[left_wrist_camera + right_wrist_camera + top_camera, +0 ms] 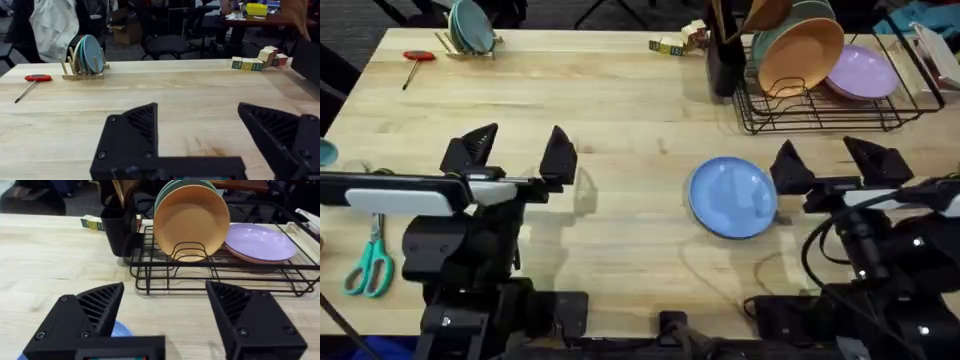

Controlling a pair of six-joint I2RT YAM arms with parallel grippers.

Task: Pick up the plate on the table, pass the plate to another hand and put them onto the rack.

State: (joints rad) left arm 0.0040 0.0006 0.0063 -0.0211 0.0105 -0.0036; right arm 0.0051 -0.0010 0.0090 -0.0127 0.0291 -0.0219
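Observation:
The light-blue plate [732, 197] lies flat on the table [620, 110], right of centre near the front. A sliver of the plate [121, 328] peeks out behind my right fingers in the right wrist view. My right gripper [838, 162] stands open just right of the plate, empty, with its fingers pointing toward the rack. The black wire rack [820, 110] stands at the back right, holding an orange bowl [803, 55] upright and a lilac plate [861, 73]. My left gripper [517, 152] hangs open and empty over the left half of the table, far from the plate.
A black utensil holder [724, 60] stands left of the rack. Toy blocks [675, 43] lie at the back. A small wooden stand with teal plates [470, 30] and a red-handled screwdriver [417, 58] sit back left. Green scissors [370, 262] lie front left.

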